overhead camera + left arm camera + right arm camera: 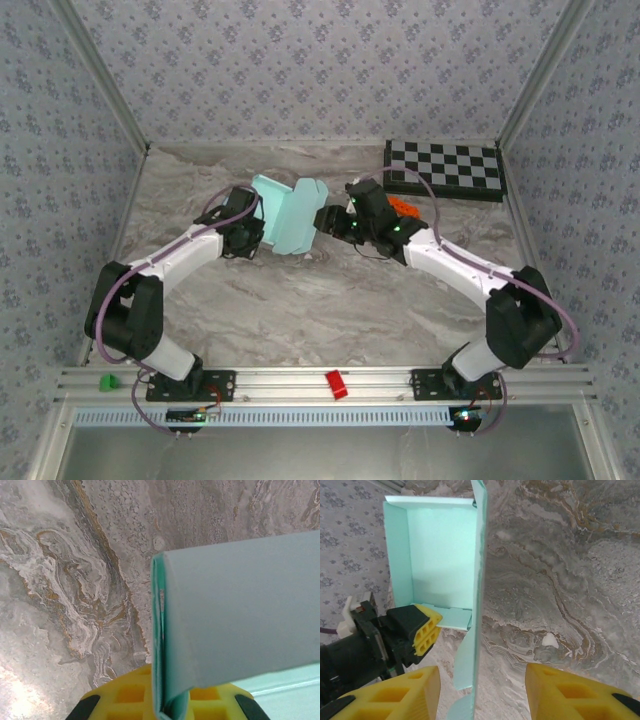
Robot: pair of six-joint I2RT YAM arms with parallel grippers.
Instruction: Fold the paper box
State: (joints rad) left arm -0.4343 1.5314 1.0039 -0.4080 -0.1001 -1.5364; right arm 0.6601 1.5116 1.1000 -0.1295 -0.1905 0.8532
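Marbled grey counter was boxed in by flowery wallpapered walls, with one black-and-white checkerboard in the far right corner. Just one pale turquoise card paper box stood between the two arms. The left jaws were clamped on its folded edge, and the right jaws stood apart either side of a panel edge.

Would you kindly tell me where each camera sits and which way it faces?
Top external: above, behind the bases, looking down on the table; both arms reach the paper box.
Left wrist: on the left arm, looking past the left gripper, shut on the box.
Right wrist: on the right arm, looking past the open right gripper, its fingers astride the card.
Shared: right wrist view also shows the left gripper holding the box.
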